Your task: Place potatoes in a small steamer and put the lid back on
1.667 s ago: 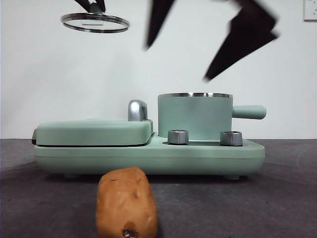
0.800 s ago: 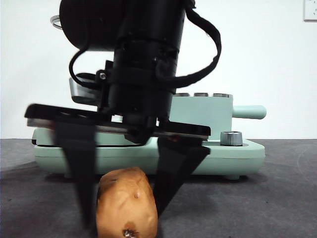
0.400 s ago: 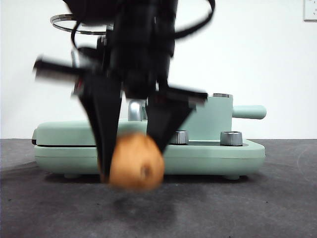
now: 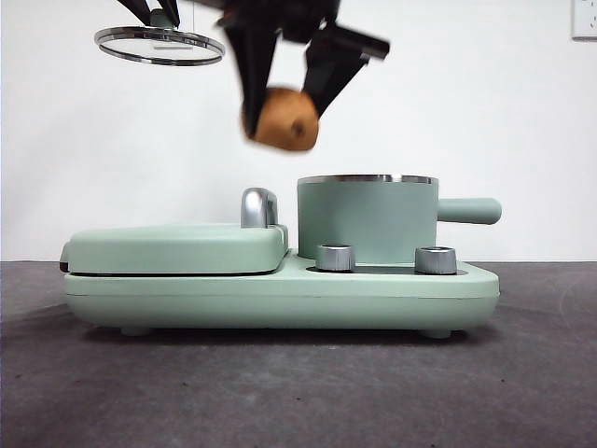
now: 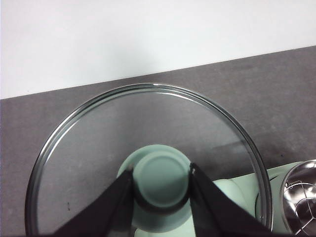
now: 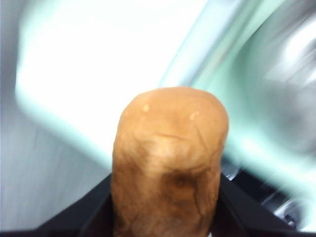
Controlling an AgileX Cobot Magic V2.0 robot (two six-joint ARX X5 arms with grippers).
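Note:
My right gripper [image 4: 284,93] is shut on the orange-brown potato [image 4: 281,118] and holds it high in the air, above and a little left of the small mint-green steamer [image 4: 367,217]. The potato fills the right wrist view [image 6: 170,163], with blurred green appliance behind it. My left gripper [image 4: 160,13] is shut on the green knob [image 5: 162,183] of the glass lid [image 4: 159,45], held high at the upper left. The steamer's rim is uncovered and its side handle [image 4: 469,210] points right.
The steamer stands on a mint-green appliance base [image 4: 280,294] with two steel dials [image 4: 336,258]. A flat green griddle cover [image 4: 177,248] with a chrome handle [image 4: 258,207] lies on its left half. Dark table in front.
My right gripper came down over the potato on the table, closed on it and lifted it up to above the steamer's left edge. The lid stayed held high at the upper left.

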